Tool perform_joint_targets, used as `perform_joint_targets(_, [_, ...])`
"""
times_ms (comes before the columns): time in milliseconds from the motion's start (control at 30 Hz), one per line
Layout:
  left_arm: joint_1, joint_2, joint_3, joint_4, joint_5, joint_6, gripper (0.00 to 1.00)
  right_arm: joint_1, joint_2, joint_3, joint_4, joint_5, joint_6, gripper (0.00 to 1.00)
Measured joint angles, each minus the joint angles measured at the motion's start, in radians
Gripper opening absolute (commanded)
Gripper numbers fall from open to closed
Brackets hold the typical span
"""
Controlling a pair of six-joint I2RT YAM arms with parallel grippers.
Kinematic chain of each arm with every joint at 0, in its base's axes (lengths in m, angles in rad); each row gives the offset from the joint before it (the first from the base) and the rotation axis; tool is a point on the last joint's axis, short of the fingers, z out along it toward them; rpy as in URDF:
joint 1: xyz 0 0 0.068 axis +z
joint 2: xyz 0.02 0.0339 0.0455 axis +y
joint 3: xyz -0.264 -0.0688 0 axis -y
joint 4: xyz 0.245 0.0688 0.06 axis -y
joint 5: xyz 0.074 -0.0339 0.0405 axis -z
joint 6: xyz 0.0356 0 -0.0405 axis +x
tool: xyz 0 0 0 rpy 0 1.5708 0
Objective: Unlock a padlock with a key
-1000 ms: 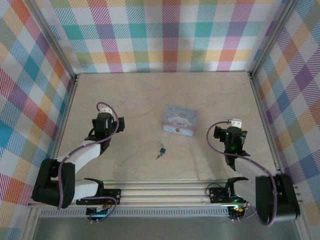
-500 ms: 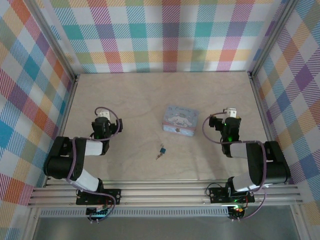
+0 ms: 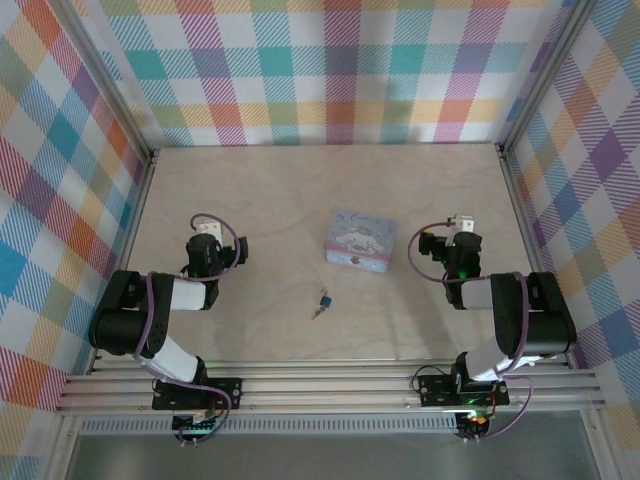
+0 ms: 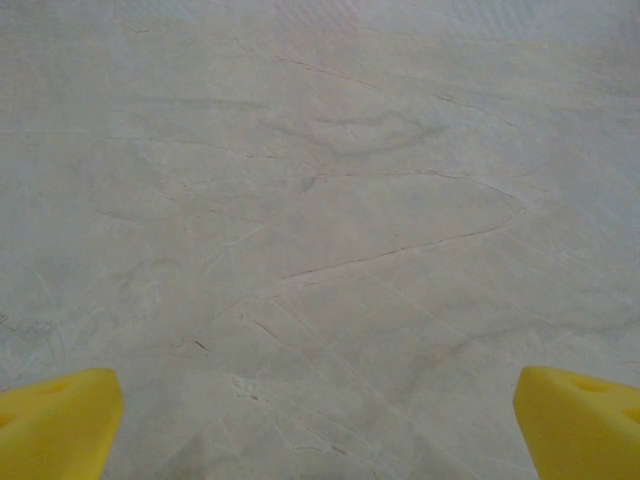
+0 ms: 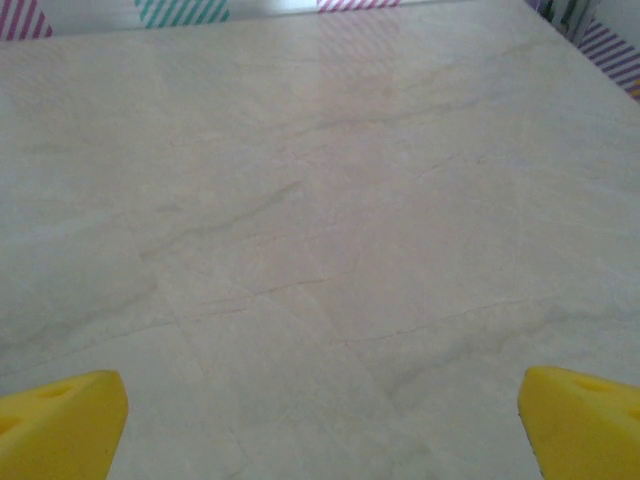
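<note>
The tiny dark-blue padlock (image 3: 323,298) lies on the pale wooden table (image 3: 280,200), near the front and between the two arms. The thin greyish key (image 3: 317,313) lies just in front of it, touching or almost touching. My left gripper (image 3: 207,240) hangs well to the left of them. In its wrist view the left gripper (image 4: 320,425) is open, its yellow fingertips (image 4: 55,420) wide apart over bare table. My right gripper (image 3: 461,242) hangs to the right, beyond the box. The right gripper (image 5: 320,425) is open too, with nothing between its yellow fingertips (image 5: 60,420).
A pale blue cartoon-printed box (image 3: 361,241) stands just behind the padlock, between the two grippers. Checked cloth walls (image 3: 330,70) and metal frame posts close the table in on three sides. An aluminium rail (image 3: 330,385) runs along the near edge.
Both arms have moved their elbows toward the back, and the right wrist has shifted slightly toward the back. Padlock, key and box have stayed put.
</note>
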State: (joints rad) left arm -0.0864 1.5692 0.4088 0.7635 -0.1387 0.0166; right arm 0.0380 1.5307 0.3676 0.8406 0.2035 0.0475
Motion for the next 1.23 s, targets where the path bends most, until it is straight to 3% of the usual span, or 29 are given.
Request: perform_joint_targets(1233, [0.0, 0.0, 0.0, 0.0, 0.0, 0.0, 1.0, 0.0, 0.0, 0.001, 0.005, -0.017, 0.0, 1.0])
